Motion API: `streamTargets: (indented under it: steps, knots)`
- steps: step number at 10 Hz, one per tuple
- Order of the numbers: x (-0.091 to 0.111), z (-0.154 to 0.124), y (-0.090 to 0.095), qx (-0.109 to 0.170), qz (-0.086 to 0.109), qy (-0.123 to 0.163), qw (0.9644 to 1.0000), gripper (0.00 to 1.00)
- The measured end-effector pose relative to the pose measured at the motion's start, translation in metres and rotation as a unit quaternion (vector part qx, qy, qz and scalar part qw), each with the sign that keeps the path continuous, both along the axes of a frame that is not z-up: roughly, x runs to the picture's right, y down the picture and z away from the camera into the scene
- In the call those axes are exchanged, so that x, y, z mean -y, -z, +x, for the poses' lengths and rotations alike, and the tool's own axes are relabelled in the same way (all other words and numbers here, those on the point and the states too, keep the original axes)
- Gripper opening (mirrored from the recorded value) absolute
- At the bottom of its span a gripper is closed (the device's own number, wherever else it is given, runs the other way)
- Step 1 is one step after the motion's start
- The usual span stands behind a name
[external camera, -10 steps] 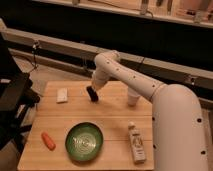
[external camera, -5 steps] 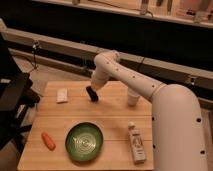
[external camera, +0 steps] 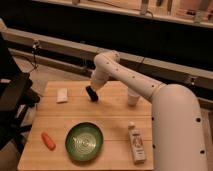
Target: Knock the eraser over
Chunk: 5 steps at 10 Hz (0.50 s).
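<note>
My gripper (external camera: pixel 92 93) hangs from the white arm (external camera: pixel 120 75) and is well above the wooden table (external camera: pixel 115 122), at its far middle. Its dark tip is well clear of the tabletop. The small black eraser cannot be told apart from the dark gripper tip; it is either right at the tip or hidden by it. No separate black block shows elsewhere on the table.
A flat white pad (external camera: pixel 62 95) lies left of the gripper. A green plate (external camera: pixel 84 141) sits front centre, an orange carrot-like piece (external camera: pixel 48 140) front left, and a white bottle (external camera: pixel 135 144) lies front right. A white cup (external camera: pixel 132 97) stands right of the gripper. Dark equipment (external camera: pixel 12 100) stands off the table's left edge.
</note>
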State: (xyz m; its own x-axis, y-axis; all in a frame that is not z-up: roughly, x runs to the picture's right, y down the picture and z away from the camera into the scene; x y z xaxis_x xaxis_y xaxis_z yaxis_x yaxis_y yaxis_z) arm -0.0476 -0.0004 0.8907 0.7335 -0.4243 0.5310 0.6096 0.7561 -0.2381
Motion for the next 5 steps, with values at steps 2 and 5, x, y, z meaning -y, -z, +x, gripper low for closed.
streamTargets:
  steps: [2,5]
  knots:
    - [0.0007,-0.0033,-0.0002,0.003,0.002,0.001,1.0000,0.00]
    - [0.0016,-0.0037,-0.0010,0.006,0.004,0.001,1.0000,0.00]
